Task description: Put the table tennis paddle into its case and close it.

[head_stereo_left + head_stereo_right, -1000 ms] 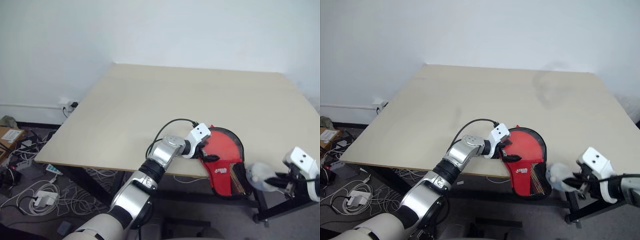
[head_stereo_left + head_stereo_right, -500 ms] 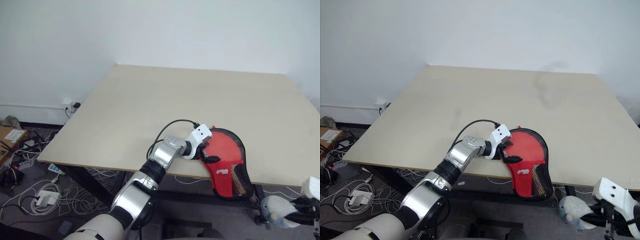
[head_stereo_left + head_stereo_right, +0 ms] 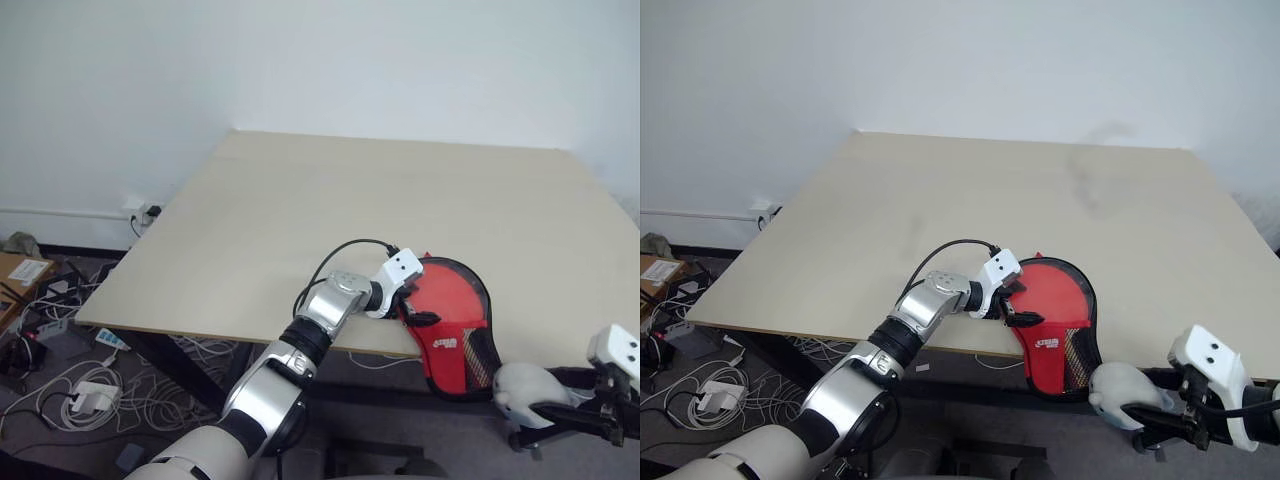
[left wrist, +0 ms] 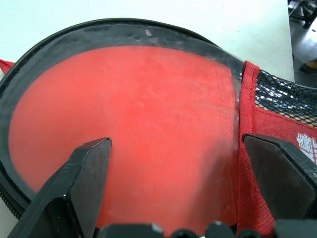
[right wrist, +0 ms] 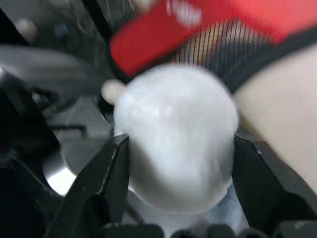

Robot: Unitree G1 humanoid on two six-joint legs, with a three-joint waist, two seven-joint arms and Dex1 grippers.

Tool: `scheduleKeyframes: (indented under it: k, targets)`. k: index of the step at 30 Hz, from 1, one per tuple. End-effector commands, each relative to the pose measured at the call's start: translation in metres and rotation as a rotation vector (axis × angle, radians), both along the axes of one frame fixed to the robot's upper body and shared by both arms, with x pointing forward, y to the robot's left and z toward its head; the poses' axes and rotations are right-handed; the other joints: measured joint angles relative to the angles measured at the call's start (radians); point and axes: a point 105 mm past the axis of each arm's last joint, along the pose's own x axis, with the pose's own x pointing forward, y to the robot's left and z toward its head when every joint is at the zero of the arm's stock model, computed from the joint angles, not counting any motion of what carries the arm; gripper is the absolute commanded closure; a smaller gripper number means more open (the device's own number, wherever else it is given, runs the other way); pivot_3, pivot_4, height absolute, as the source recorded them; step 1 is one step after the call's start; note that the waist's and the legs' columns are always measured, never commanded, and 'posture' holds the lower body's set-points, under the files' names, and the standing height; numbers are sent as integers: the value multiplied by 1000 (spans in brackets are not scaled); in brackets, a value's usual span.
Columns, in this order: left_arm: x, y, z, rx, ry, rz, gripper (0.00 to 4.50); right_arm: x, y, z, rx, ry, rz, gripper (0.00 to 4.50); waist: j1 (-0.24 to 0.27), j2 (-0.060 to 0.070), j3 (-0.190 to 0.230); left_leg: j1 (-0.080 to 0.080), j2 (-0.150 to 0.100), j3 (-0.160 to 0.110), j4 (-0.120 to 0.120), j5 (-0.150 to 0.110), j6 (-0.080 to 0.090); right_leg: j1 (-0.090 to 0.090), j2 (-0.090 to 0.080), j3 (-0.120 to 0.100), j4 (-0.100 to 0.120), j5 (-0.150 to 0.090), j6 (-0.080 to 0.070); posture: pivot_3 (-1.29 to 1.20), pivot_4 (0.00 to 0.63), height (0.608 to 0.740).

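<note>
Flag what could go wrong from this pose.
1. The case, paddle inside, overhangs the near edge of the table; its handle end is off the table, so a push could tip it to the floor.
2. The right tool has a white lump between its fingers beside that overhang, so it may bump the case or drop the lump.
3. The left tool straddles the case open, not gripping.

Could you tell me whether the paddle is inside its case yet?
Inside: the paddle shows red through the case's clear half, ringed by black piping.
</note>
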Motion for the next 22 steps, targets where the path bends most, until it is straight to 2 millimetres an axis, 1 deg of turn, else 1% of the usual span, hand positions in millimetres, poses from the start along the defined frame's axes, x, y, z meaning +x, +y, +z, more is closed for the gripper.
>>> scheduleKeyframes:
  k: [1,6,8,10,12,13,15,17,20,22]
  targets:
    - [1,20,-20,64,61,41,0,6,9,21,38,-61,31,1555,0,0,0,0,0,0,0,0,0,0,0,0,0,0,0,0,0,715]
    - [13,36,-10,31,56,93,0,25,24,30,84,-138,35,1555,-5,1,-1,0,0,0,0,0,1,0,0,1,1,0,0,0,0,715]
    - [20,53,0,-3,58,125,0,39,34,31,100,-180,33,1555,-10,1,-1,0,1,0,0,0,1,0,0,1,1,0,0,0,0,715]
    - [29,79,11,-25,49,174,0,55,41,31,104,-223,25,1555,-23,2,-1,0,1,0,-1,2,-3,-2,0,1,1,0,0,0,0,715]
    - [32,104,21,-38,29,207,0,66,47,30,116,-244,28,1555,-29,4,-2,-1,1,1,-1,2,-4,-3,0,2,2,0,0,0,0,715]
    - [32,111,24,-40,25,214,0,68,49,29,119,-247,31,1555,-29,3,-1,-1,1,1,-2,2,-4,-3,0,2,2,0,0,0,0,715]
    - [27,137,29,-24,8,237,0,81,53,20,96,-272,14,1555,-22,1,0,-2,0,1,-1,2,-4,-4,0,1,2,0,0,0,0,715]
    - [14,160,36,-11,3,243,0,92,56,11,92,-294,-24,1555,-23,0,0,-2,-1,0,0,2,-3,-4,-1,1,1,0,0,0,0,715]
    - [-5,185,43,7,14,256,0,105,55,4,97,-319,-81,1555,-20,1,0,-2,-2,0,0,1,-3,-5,-2,1,2,0,0,0,0,715]
    - [-19,204,42,34,28,287,0,115,53,-2,104,-330,-135,1555,-21,1,0,-2,-2,0,0,1,-4,-5,-2,1,2,0,0,0,0,715]
